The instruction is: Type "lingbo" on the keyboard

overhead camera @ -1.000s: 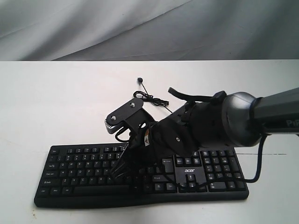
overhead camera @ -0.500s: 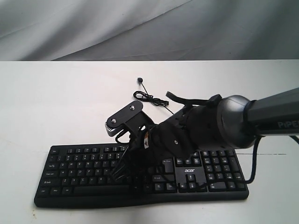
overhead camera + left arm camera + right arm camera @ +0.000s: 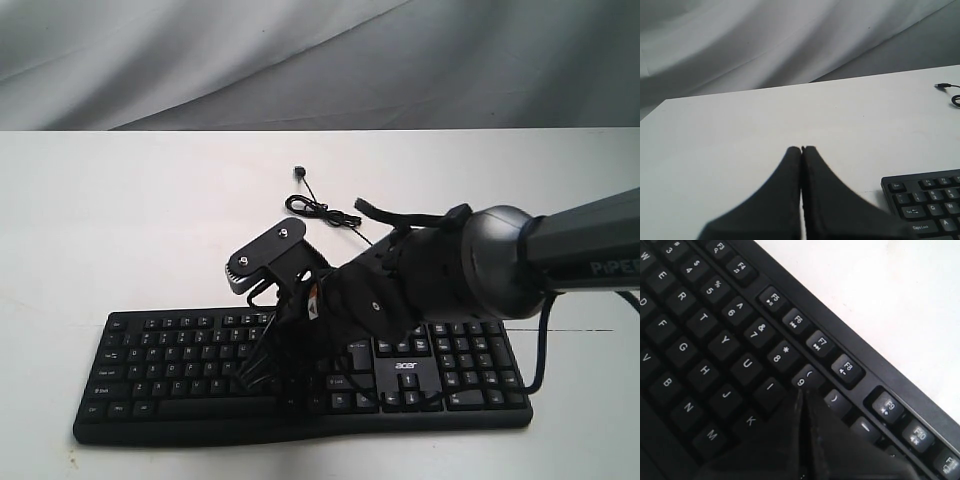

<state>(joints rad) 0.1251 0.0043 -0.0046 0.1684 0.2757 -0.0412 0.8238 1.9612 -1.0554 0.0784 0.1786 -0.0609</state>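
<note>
Lying along the near edge of the white table point(image 3: 120, 220), the keyboard point(image 3: 180, 360) has its number pad on the right in the ext. view. Right gripper point(image 3: 801, 392), fingers pressed together, points down by the 9 and I keys; contact can't be told. Left gripper point(image 3: 801, 149), likewise closed on nothing, is over bare table near the Esc corner, w/ the thin black cable point(image 3: 320, 210) coiled farther back.

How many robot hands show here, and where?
2. The black right hand, shut, has its tip by the 9 and I keys of the wide black plastic keyboard. The black left hand, shut, is over the white table beside its Esc corner.
</note>
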